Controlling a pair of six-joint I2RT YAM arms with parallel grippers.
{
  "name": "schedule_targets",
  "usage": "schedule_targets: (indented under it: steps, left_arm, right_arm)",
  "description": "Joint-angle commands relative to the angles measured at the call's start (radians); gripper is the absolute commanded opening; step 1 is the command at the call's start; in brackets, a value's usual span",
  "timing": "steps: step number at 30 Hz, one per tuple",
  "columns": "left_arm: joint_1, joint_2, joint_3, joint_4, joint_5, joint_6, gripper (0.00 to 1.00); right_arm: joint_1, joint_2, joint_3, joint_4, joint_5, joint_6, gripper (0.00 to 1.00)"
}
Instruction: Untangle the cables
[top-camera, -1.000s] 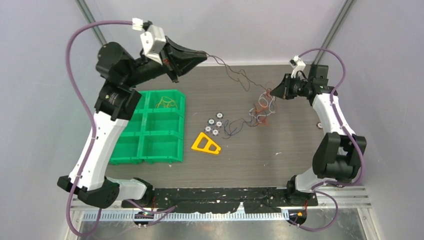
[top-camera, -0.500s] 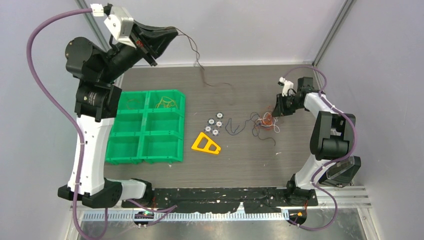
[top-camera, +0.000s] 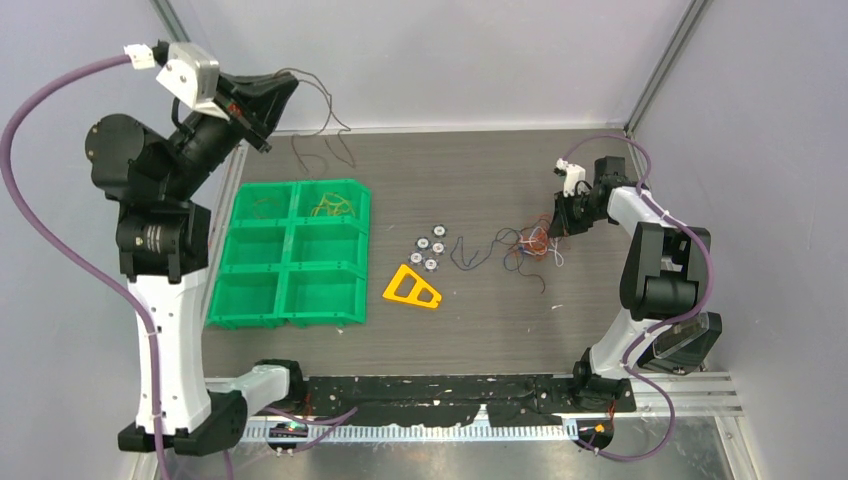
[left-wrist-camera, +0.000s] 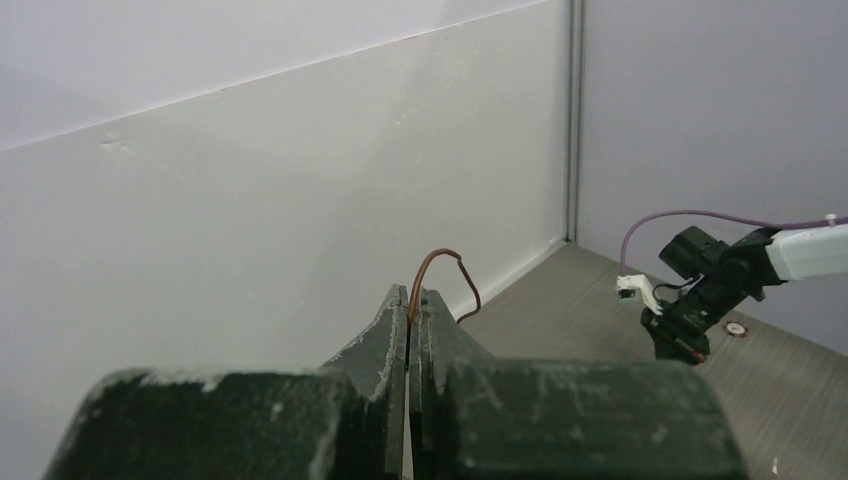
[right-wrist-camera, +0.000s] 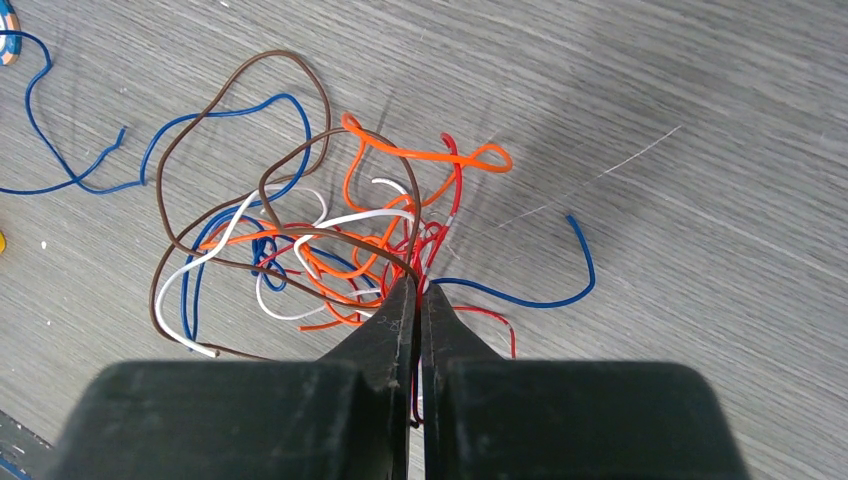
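Observation:
A tangle of thin cables (top-camera: 528, 244) in brown, orange, red, blue and white lies on the table at centre right; it fills the right wrist view (right-wrist-camera: 330, 220). My right gripper (top-camera: 555, 224) is shut on red strands at the bundle's edge (right-wrist-camera: 420, 285). My left gripper (top-camera: 283, 92) is raised high at the back left, shut on one brown cable (top-camera: 322, 120) that hangs free from it in the air. In the left wrist view the brown cable (left-wrist-camera: 440, 262) loops out between the shut fingertips (left-wrist-camera: 416, 296).
A green compartment tray (top-camera: 290, 255) stands at the left, with yellow cable (top-camera: 332, 207) in a back compartment. A yellow triangle piece (top-camera: 412, 287) and several small round parts (top-camera: 430, 245) lie mid-table. A loose blue cable (top-camera: 470, 252) lies beside the bundle.
My left gripper swung up and to the left, pulling the brown cable clear of the bundle. My right gripper dropped to the table and stayed shut on the bundle.

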Motion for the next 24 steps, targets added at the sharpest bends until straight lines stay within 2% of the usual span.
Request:
schedule_targets:
  steps: [1,7,14,24]
  left_arm:
    - [0.057,-0.073,-0.138,-0.017,-0.012,0.059,0.00]
    - [0.124,-0.120,-0.313,-0.015,-0.017,0.091,0.00]
    - [0.187,-0.116,-0.290,-0.127,-0.135,0.108,0.00]
    - [0.420,-0.181,-0.288,-0.292,-0.148,0.183,0.00]
  right_arm:
    - [-0.001,-0.033,0.036,-0.005,-0.018,0.000,0.05]
    - [-0.001,-0.027,0.051,-0.019,-0.025,0.002,0.06]
    - [0.000,-0.037,0.047,-0.029,-0.030,0.003,0.05]
    - [0.000,-0.036,0.047,-0.030,-0.037,0.010,0.06]
